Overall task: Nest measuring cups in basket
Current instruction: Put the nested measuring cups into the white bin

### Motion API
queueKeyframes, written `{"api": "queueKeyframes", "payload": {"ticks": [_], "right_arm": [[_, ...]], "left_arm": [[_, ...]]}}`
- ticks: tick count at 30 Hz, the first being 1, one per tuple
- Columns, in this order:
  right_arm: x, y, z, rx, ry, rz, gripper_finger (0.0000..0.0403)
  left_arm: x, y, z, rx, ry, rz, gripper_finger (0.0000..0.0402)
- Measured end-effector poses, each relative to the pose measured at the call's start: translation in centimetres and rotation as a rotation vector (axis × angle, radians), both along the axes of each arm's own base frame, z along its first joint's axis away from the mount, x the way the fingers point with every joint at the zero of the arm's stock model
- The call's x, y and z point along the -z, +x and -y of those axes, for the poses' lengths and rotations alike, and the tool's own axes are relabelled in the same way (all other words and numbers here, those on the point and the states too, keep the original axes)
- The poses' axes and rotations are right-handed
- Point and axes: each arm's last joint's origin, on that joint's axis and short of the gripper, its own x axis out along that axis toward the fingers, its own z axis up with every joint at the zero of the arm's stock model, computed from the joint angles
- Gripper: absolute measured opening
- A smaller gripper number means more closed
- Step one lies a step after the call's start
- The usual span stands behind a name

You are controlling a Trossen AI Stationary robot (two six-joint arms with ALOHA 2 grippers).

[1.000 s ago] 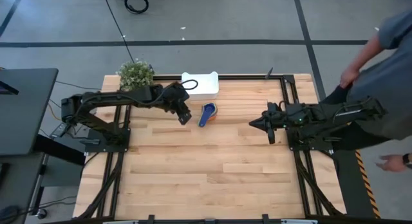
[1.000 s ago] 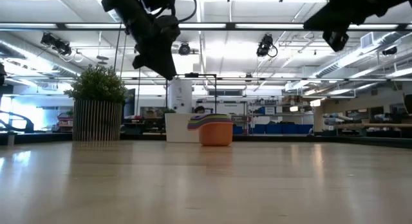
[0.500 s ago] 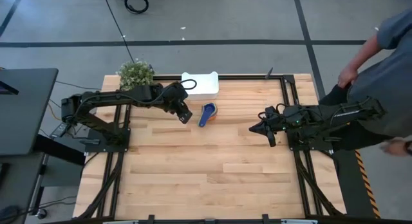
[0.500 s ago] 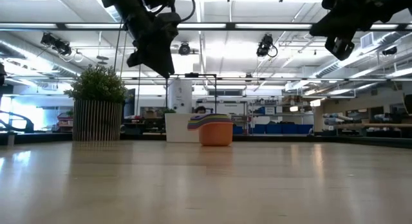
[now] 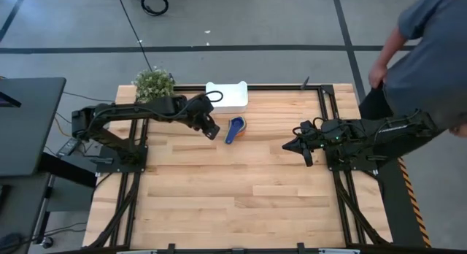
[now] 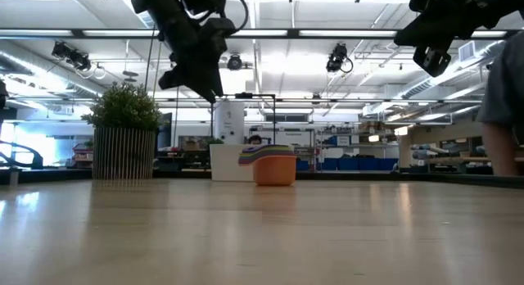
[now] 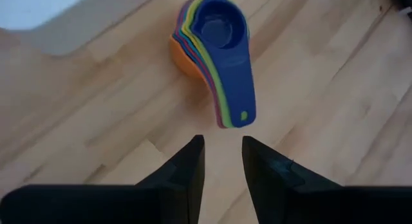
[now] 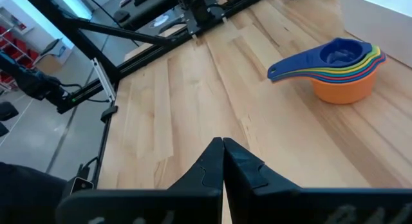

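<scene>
Left hand [image 5: 212,132], slightly parted, unmoved at 9 o'clock of measuring cups [image 5: 235,128] | right hand [image 5: 290,145] clenched | person [image 5: 427,49] stepped closer.

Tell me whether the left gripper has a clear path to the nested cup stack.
Probably yes: the left gripper hovers open just beside the stacked measuring cups, handles toward it, with only bare table between.

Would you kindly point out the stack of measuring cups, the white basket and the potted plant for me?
stack of measuring cups [image 7: 222,50]: left wrist view, on the top blue cup's handle.
white basket [image 5: 227,99]: high view, on its pale inside.
potted plant [image 6: 124,129]: low view, between foliage and ribbed pot.
</scene>
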Motion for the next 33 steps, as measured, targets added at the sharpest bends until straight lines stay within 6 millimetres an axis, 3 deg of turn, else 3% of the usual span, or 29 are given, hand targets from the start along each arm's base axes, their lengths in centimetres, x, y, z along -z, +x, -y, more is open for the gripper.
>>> {"api": "queueKeyframes", "payload": {"ticks": [5,14,24,33], "right_arm": [[0.0,0.0,0.0,0.0,0.0,0.0,0.0009],[0.0,0.0,0.0,0.0,0.0,0.001,0.0009],[-0.1,0.0,0.0,0.0,0.001,0.009,0.0009],[-0.3,0.1,0.0,0.0,0.004,0.026,0.0009]], "left_arm": [[1.2,0.9,0.0,-0.054,-0.121,-0.004,0.0111],[1.3,3.1,0.8,-0.089,-0.127,0.057,0.0109],[-1.0,7.0,1.3,-0.033,-0.087,0.045,0.0057],[-3.5,7.6,2.8,-0.209,-0.004,0.063,0.0053]]}}
